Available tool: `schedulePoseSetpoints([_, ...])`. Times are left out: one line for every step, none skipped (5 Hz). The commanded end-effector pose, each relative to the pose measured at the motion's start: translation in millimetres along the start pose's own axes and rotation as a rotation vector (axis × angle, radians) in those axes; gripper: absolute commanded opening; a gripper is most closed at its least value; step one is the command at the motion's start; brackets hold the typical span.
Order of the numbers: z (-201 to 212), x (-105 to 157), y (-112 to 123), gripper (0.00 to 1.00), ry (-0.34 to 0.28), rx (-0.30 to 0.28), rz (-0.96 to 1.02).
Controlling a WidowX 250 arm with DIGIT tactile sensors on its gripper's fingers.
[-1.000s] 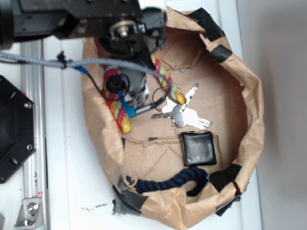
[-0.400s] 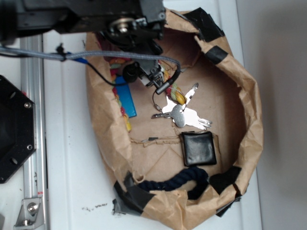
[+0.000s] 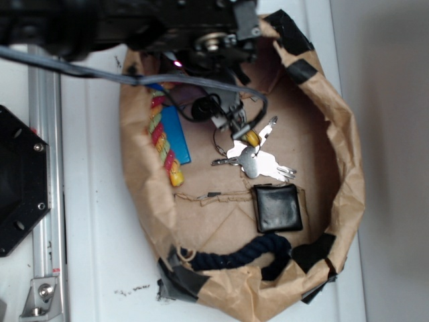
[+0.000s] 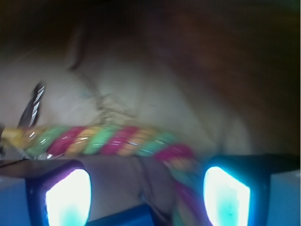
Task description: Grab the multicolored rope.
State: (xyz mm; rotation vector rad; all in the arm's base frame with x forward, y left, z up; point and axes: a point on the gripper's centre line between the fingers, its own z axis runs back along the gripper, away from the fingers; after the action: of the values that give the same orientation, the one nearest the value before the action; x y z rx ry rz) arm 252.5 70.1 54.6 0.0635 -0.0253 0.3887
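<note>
Thick twisted pink-yellow-green rope (image 4: 113,140) seen arched across brown paper bag floor (image 3: 295,127), one leg along left wall, yellow end beside silver keys (image 3: 258,163). Hand (image 4: 146,188) held open above it, nothing gripped; rope lies between lit fingers (image 4: 68,197) but ahead of them. Risks judged: closure short of strand, keys snagged, bag wall dragged by arm.

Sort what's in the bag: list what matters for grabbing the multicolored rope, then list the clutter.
For the job:
multicolored rope
gripper, jaws apart, rope between them

Just lying about:
keys
black wallet
dark navy rope
paper bag
</note>
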Motion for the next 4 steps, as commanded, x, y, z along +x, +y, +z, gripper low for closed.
schedulePoseSetpoints([-2, 4, -29, 1.00, -0.037, 0.011, -0.497])
schedulePoseSetpoints([-13, 6, -27, 1.00, -0.022, 0.009, -0.733])
schedulePoseSetpoints([-28, 8, -24, 1.00, -0.003, 0.049, -0.841])
schedulePoseSetpoints([-38, 8, -7, 1.00, 0.002, -0.016, -0.957])
